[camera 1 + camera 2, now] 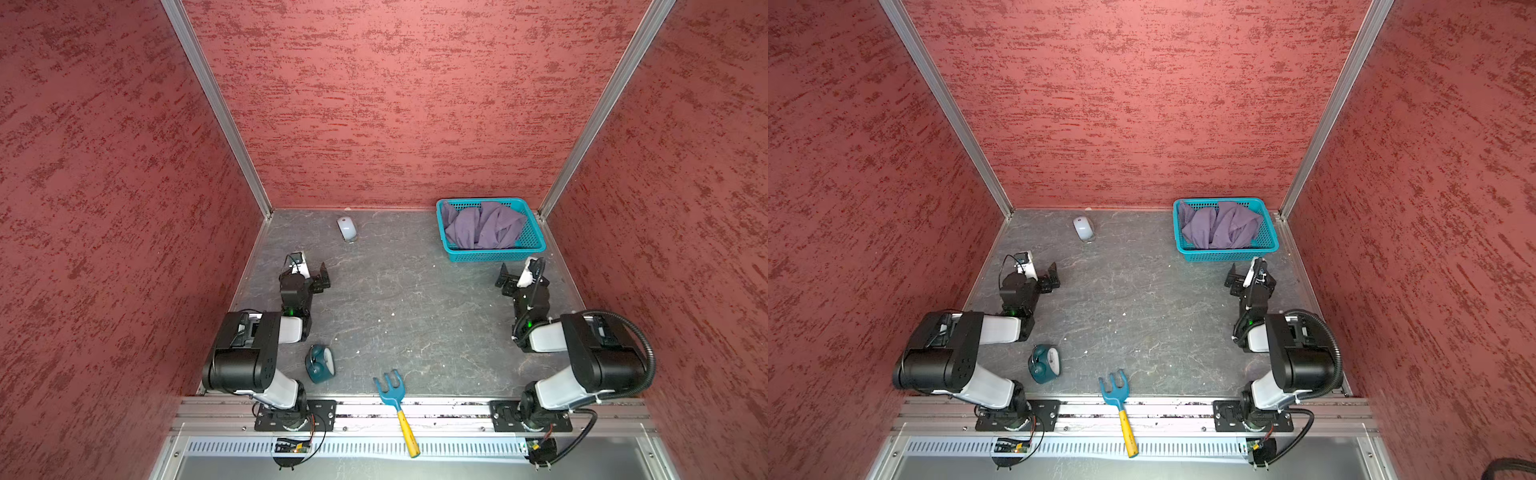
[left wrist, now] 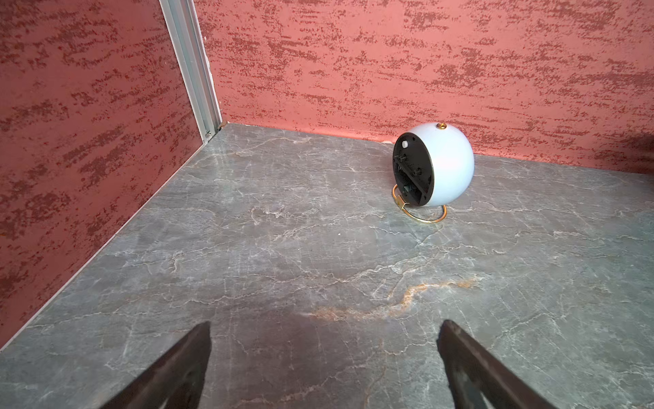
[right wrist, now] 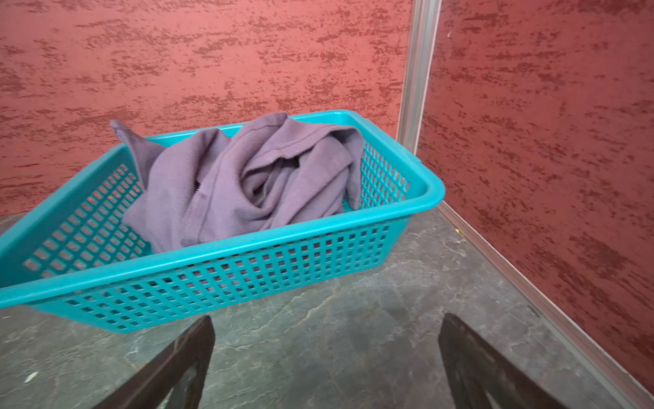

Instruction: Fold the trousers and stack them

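In both top views the trousers (image 1: 482,226) (image 1: 1219,228) are seen bundled inside a teal basket (image 1: 494,254), which is set just beyond the right jaws in the far corner of the desk (image 1: 395,307). The cloth is heaped above the rim, presumably because the garment is too large to lie flat inside. The left arm (image 1: 295,291) and the right arm (image 1: 528,299) are folded back near their bases, well apart. The bare desk between the two sets of jaws is judged to be the folding area. A pale round clock (image 1: 347,228) stands ahead of the left jaws. A teal alarm clock (image 1: 319,363) and a blue rake (image 1: 392,390) lie behind them, and none of these three is needed for the task.

In the left wrist view the left jaws are shown spread wide, with nothing between them. The clock (image 2: 439,166) is propped on a brass ring, its black back turned towards them.

In the right wrist view the right jaws are likewise released and empty, and are aimed at the basket's near wall (image 3: 219,279). The trousers (image 3: 247,184) lie beyond that wall, untouched. Nothing is folded yet. A reach over the rim is judged necessary, and the light basket could be dragged along when the cloth is lifted.
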{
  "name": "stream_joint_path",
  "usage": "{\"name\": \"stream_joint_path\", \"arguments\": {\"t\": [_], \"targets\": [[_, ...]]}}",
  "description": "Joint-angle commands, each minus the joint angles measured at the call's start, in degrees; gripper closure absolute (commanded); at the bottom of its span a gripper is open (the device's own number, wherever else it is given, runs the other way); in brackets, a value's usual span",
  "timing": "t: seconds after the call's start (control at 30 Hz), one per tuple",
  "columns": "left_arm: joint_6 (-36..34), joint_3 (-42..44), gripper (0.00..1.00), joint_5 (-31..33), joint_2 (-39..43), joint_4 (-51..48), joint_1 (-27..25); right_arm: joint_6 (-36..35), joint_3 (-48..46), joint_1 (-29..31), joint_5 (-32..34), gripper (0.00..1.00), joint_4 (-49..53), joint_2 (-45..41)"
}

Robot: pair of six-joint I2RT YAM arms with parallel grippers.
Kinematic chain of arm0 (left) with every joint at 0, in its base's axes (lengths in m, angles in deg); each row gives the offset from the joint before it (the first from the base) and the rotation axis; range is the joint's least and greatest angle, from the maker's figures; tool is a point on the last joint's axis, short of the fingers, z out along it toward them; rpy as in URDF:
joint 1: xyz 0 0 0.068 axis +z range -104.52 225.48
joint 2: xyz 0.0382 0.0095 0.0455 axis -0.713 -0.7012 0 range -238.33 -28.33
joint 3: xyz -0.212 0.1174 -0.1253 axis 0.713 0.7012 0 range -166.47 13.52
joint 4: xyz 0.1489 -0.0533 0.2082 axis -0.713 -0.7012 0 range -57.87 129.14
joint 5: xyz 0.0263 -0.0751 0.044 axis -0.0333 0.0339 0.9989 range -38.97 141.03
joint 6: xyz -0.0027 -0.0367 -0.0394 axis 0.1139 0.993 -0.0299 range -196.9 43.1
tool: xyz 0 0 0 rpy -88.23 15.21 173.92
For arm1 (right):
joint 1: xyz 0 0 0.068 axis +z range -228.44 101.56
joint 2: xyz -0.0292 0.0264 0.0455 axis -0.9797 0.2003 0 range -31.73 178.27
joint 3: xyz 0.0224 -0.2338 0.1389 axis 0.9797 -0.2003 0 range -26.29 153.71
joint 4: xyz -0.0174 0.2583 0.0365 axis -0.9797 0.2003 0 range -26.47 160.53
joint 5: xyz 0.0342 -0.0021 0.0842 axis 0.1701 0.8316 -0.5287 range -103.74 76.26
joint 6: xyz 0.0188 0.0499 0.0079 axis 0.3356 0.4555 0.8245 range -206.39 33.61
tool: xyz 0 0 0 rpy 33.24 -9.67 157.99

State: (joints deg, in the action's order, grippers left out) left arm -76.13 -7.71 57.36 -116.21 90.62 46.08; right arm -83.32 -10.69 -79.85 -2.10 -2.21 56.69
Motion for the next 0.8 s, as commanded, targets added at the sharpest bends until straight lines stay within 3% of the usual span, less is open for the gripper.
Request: {"name": "stream_joint_path", "arguments": {"t": [0.0, 0.77], "targets": [[0.5, 0.5, 0.01, 0.3, -0.1, 1.7, -0.3, -0.4, 0.5, -0.7, -2.0, 0.01, -0.7, 0.1], [0.7, 0.4, 0.01, -0.7, -0.1, 1.4, 0.2, -0.4, 0.7, -0.7, -1.8, 0.01, -0.3, 0.2]]}}
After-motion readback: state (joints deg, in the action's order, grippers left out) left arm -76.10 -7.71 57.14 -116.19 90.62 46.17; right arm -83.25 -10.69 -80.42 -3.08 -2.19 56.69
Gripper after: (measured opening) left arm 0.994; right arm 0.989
